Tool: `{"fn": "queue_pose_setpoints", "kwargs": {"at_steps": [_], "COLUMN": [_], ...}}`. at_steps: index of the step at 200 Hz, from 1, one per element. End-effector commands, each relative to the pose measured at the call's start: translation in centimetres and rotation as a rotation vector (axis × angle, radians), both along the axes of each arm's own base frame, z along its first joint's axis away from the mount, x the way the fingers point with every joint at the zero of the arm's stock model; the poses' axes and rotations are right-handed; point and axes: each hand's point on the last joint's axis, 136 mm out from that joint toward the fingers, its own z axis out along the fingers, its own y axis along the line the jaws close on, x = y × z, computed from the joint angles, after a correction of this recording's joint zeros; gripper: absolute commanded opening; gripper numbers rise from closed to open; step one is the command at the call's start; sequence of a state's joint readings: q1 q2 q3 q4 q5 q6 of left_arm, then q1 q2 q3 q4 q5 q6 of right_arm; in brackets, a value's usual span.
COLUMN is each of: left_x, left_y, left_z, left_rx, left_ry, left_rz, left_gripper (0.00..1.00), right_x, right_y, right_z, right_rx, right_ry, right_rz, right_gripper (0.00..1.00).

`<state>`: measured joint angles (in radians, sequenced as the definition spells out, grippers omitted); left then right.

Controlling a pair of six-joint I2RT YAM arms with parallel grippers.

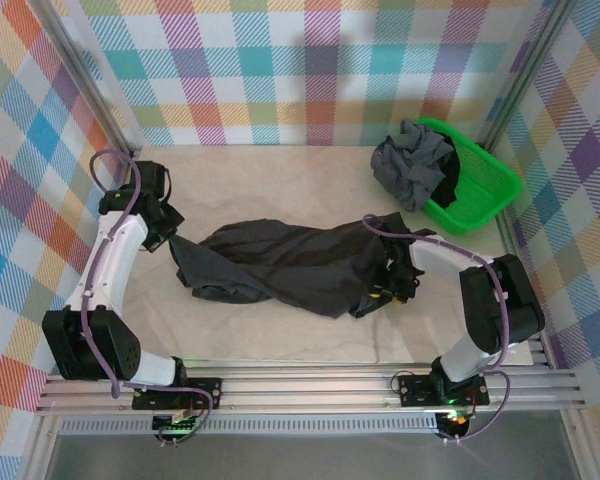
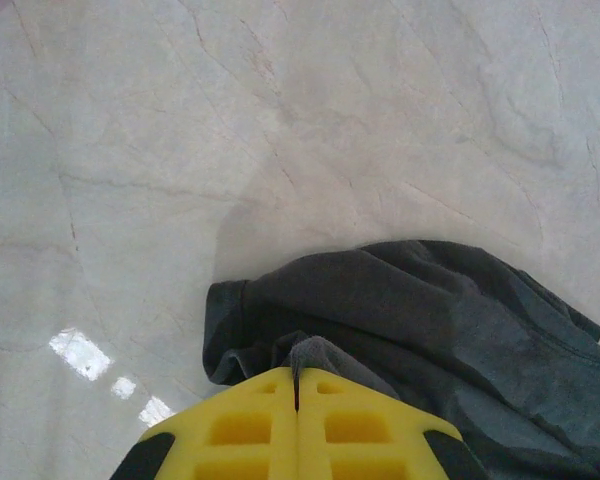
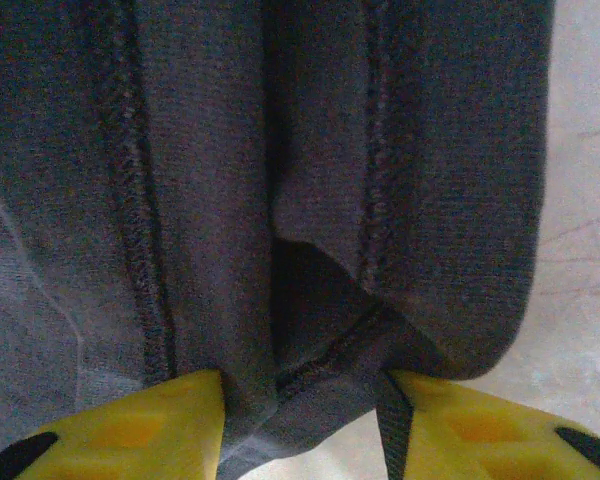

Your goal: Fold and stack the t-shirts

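- The charcoal t-shirt (image 1: 290, 265) is seen stretched, twisted and rumpled, across the middle of the table (image 1: 280, 340), its length running from the left edge towards the right.
- The left gripper (image 2: 298, 378) is closed fully on a bunched fold at the shirt's left end, near the table's left edge.
- The right gripper (image 3: 305, 380) is placed at the shirt's right end with its jaws partly apart and a stitched hem (image 3: 145, 250) between them. Whether the cloth is pinched cannot be told.
- A grey t-shirt (image 1: 412, 170) is heaped over the rim of the green basket (image 1: 490, 185) at the table's far right corner.
- The cloth is judged light, limp and easily dragged (no shape would be kept once lifted). It is best taken at seamed edges or corners, where doubled fabric is less likely to slip out.
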<state>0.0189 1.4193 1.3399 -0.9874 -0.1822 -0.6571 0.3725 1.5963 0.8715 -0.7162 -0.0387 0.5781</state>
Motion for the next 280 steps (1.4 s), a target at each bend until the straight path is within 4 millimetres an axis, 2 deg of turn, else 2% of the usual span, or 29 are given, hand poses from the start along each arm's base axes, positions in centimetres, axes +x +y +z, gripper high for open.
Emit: {"fn": "queue_pose_setpoints", "kwargs": {"at_steps": [1, 9, 22, 30, 48, 88, 136, 158, 166, 183, 211, 253, 265, 280], "left_x": [0.8, 0.8, 0.9, 0.9, 1.0, 1.3, 2.2, 2.5, 2.8, 3.5, 4.5, 4.7, 4.8, 4.8], "left_y": [0.5, 0.5, 0.5, 0.5, 0.5, 1.4, 1.8, 1.9, 1.9, 1.3, 0.2, -0.3, -0.3, -0.4], "left_z": [0.7, 0.6, 0.4, 0.4, 0.3, 1.2, 1.9, 2.2, 2.2, 1.9, 1.0, 0.4, 0.4, 0.3], "left_rx": [-0.001, -0.001, -0.001, -0.001, 0.002, 0.043, 0.054, 0.055, 0.051, 0.018, -0.043, -0.067, -0.07, -0.075], "left_ry": [-0.029, -0.027, -0.025, -0.025, -0.025, -0.039, -0.061, -0.078, -0.085, -0.099, -0.104, -0.103, -0.105, -0.105], "left_rz": [0.01, 0.009, 0.009, 0.01, 0.009, 0.033, 0.054, 0.064, 0.065, 0.055, 0.031, 0.018, 0.015, 0.013], "left_gripper": [0.0, 0.0, 0.0, 0.0, 0.0, 0.0, 0.0, 0.0, 0.0, 0.0, 0.0, 0.0, 0.0, 0.0], "right_x": [0.5, 0.7, 1.1, 1.5, 2.8, 5.9, 7.2, 7.5, 7.5, 6.8, 5.0, 2.5, 2.3, 2.6], "right_y": [0.1, 0.1, -0.7, -1.4, -3.4, -7.3, -11.7, -12.2, -12.0, -11.4, -8.3, 0.0, 1.4, 1.8], "right_z": [-0.5, -0.6, -0.9, -1.2, -1.0, 1.3, 2.6, 3.1, 3.2, 3.3, 4.3, 5.3, 5.1, 4.1], "right_rx": [0.002, -0.001, -0.016, -0.024, -0.036, -0.048, -0.096, -0.104, -0.096, -0.064, -0.013, 0.178, 0.184, 0.181], "right_ry": [0.004, 0.001, 0.001, -0.001, -0.013, -0.064, -0.075, -0.087, -0.092, -0.096, -0.138, -0.196, -0.193, -0.175], "right_rz": [-0.023, -0.026, -0.043, -0.06, -0.099, -0.153, -0.245, -0.261, -0.265, -0.287, -0.267, -0.236, -0.234, -0.273], "right_gripper": [0.37, 0.31, 0.08, 0.0, 0.0, 0.0, 0.0, 0.02, 0.08, 0.3, 0.47, 0.58, 0.59, 0.58]}}
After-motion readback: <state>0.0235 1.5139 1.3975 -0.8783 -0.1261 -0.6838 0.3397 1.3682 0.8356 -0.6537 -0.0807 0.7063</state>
